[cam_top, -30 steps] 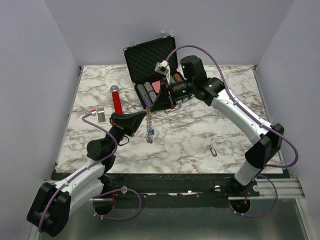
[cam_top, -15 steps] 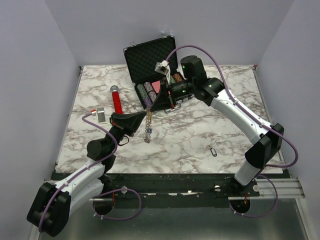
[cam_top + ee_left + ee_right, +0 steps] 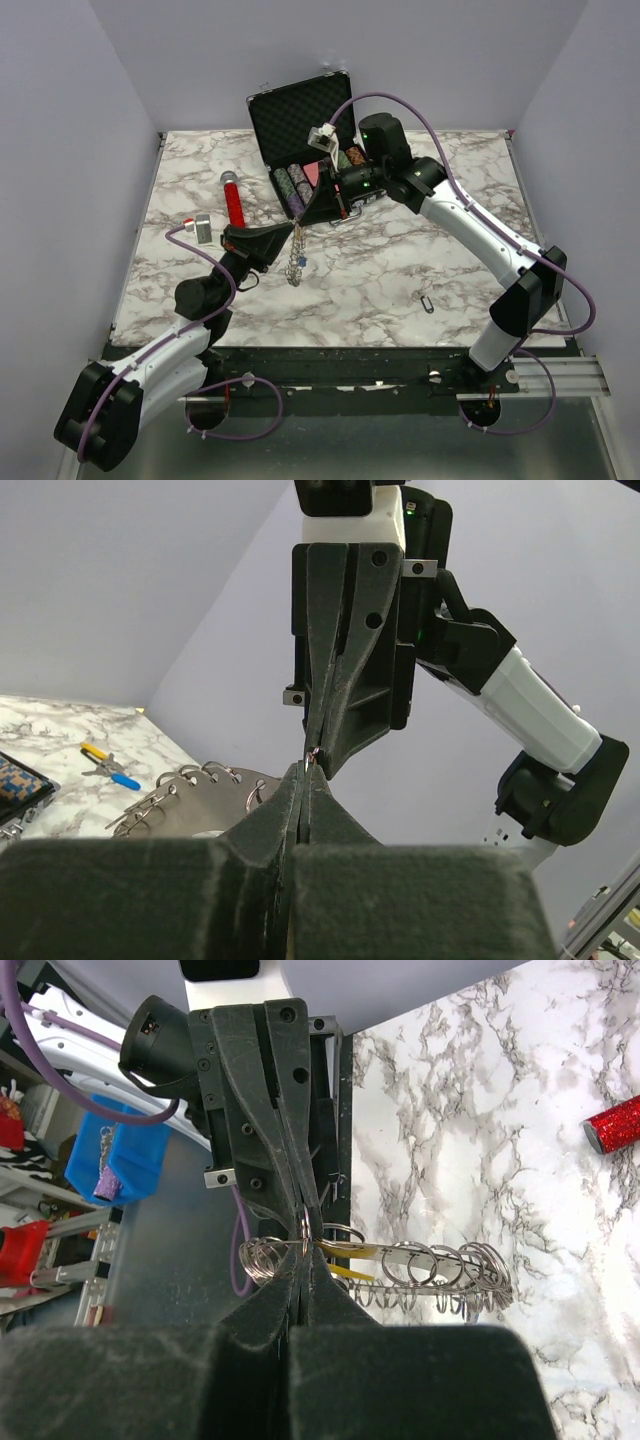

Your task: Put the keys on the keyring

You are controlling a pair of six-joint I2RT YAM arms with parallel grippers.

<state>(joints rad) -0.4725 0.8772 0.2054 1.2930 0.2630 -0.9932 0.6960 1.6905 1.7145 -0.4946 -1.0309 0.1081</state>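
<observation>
Left gripper (image 3: 304, 772): pinched closed on silver key-fringed keyring (image 3: 296, 262)
Right gripper (image 3: 305, 1250): pinched closed, tip-to-tip opposite
Long axis: hangs straight below both tips

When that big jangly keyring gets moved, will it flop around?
Probably: the keyring dangles freely from shut jaws, so it would likely swing. Its many small loops look loose, so they may flop and tangle. All metal, so likely heavy for its size.
</observation>
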